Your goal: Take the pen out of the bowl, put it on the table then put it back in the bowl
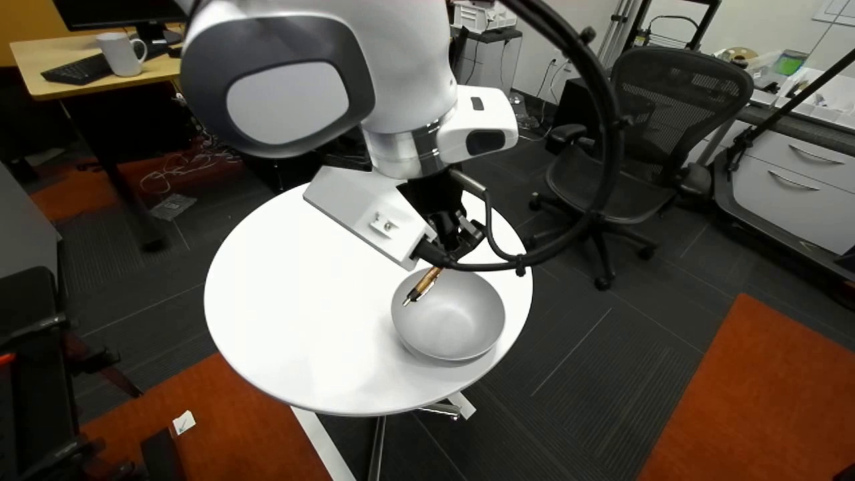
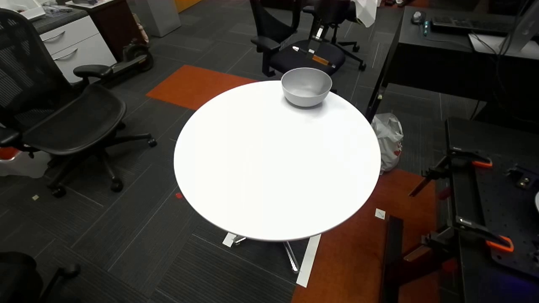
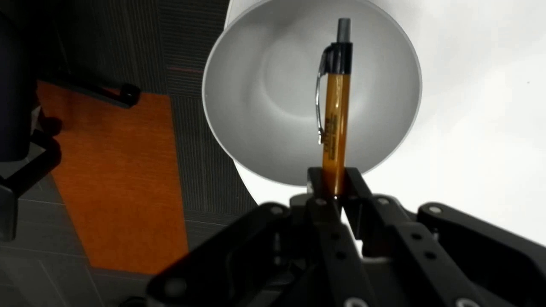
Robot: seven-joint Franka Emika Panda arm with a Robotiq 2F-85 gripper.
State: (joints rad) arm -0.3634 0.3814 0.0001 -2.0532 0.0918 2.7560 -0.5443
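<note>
Black hand [image 3: 334, 182] clenched around the orange pen [image 3: 336, 111] above the bowl [image 3: 239, 98]

In the wrist view, the pen is pinched by the hand, and its grey-tipped end is extended over the bowl. In both exterior views the pen is seen tilted, held apart from the bowl. The round grey bowl is set upright near the edge of the white worktop [image 1: 287, 300]. Above the worktop, the white arm [image 1: 407, 73] is shown in an exterior view. A black mesh chair [image 1: 674, 100] is placed near the worktop, and a white mug [image 1: 120, 53] and a keyboard [image 1: 77, 70] are set on a wooden desk [image 1: 40, 53].
</note>
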